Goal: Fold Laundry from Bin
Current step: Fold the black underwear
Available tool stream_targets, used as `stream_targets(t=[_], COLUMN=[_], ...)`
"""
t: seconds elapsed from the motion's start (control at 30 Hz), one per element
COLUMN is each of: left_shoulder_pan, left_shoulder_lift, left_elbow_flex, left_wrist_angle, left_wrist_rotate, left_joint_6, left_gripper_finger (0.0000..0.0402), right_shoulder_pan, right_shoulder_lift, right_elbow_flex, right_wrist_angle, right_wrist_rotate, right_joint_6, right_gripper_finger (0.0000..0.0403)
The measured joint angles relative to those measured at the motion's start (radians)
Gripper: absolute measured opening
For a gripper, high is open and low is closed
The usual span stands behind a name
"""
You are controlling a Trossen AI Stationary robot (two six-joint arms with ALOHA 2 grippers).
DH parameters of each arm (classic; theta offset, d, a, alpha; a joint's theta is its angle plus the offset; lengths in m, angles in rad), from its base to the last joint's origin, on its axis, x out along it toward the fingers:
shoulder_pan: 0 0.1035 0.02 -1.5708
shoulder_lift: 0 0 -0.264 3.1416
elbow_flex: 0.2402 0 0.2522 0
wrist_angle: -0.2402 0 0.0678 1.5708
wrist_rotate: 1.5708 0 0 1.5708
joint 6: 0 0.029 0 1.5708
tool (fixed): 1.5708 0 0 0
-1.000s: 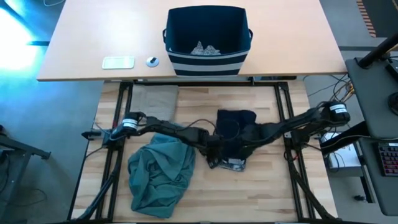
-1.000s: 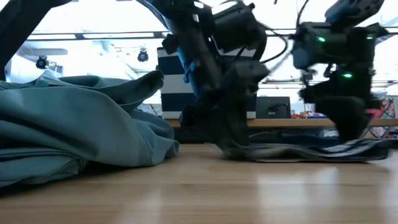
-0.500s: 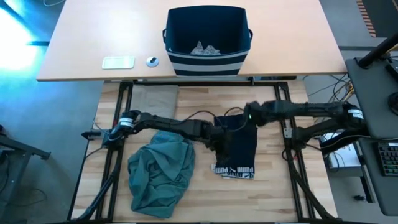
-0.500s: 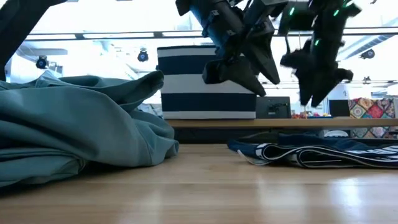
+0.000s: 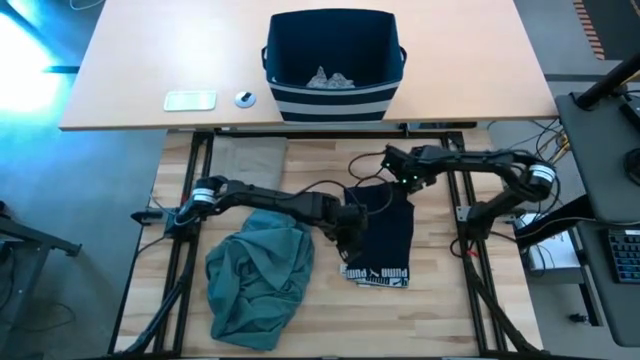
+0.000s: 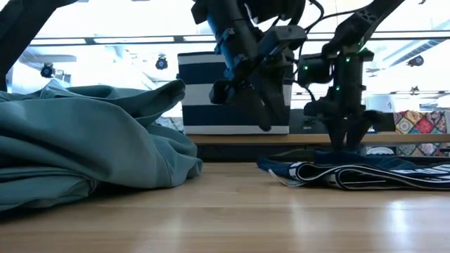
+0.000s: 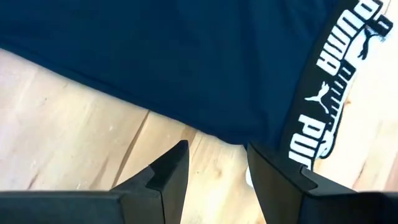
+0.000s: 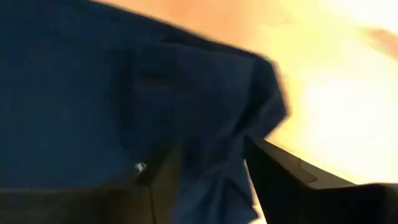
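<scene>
The navy garment [image 5: 382, 232] lies flat on the wooden table, its white-lettered band [image 5: 378, 273] at the near end. My left gripper [image 7: 217, 165] hangs open over the garment's left edge [image 5: 347, 238], nothing between its fingers. My right gripper [image 8: 208, 168] stands open just above the garment's far end [image 5: 398, 178], pointing down [image 6: 348, 144]. The teal-green garment [image 5: 258, 285] lies crumpled at the near left. The beige one [image 5: 248, 158] lies flat at the far left. The bin [image 5: 333, 62] stands on the desk beyond, with grey pieces [image 5: 330, 77] inside.
A small white flat device [image 5: 190, 100] and a round object [image 5: 245, 98] lie on the desk left of the bin. Bare wood shows on the table's right side [image 5: 440, 260] and along its near edge. The table frame's dark rails run along both sides.
My left gripper has risen off the navy garment. My right gripper has swung from the garment's middle toward the table's far edge and turned. The garment, bunched under both grippers a second ago, now lies flat with its lettered band showing.
</scene>
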Motion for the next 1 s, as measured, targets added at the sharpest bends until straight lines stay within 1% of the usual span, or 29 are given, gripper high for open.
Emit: stream_targets(t=[0.13, 0.3, 0.4, 0.43, 0.53, 0.67, 0.77, 0.9, 1.0], left_shoulder_pan=[0.0, 0.0, 0.0, 0.0, 0.0, 0.0, 0.0, 0.003, 0.003], left_shoulder_lift=[0.0, 0.0, 0.0, 0.0, 0.0, 0.0, 0.0, 0.007, 0.027], left_elbow_flex=[-0.007, -0.008, -0.008, -0.008, -0.008, -0.009, -0.009, -0.009, -0.009], left_wrist_angle=[0.016, 0.045, 0.044, 0.045, 0.045, 0.045, 0.05, 0.079, 0.108], left_wrist_rotate=[0.0, -0.009, -0.01, -0.01, -0.01, -0.009, -0.012, -0.017, -0.017], left_joint_6=[-0.011, -0.018, -0.023, -0.023, -0.023, -0.023, -0.023, -0.032, -0.056], left_gripper_finger=[0.0149, 0.0149, 0.0149, 0.0149, 0.0149, 0.0149, 0.0149, 0.0149, 0.0149], right_shoulder_pan=[-0.001, 0.0, 0.0, 0.002, 0.005, 0.005, 0.004, -0.006, -0.012], right_shoulder_lift=[0.034, 0.067, 0.058, 0.047, 0.004, -0.054, -0.078, -0.063, -0.027], right_elbow_flex=[0.0, 0.0, 0.003, 0.009, 0.04, 0.101, 0.12, 0.068, 0.003], right_wrist_angle=[0.003, 0.017, 0.019, 0.014, -0.029, -0.14, -0.202, -0.22, -0.216], right_wrist_rotate=[-0.007, -0.006, -0.003, -0.003, -0.003, -0.002, 0.023, 0.069, 0.145], right_joint_6=[0.004, 0.002, 0.0, 0.0, 0.001, 0.016, 0.018, 0.043, 0.063], right_gripper_finger=[0.013, 0.0063, 0.0021, 0.0016, 0.0013, 0.0013, 0.0013, 0.0013, 0.0013])
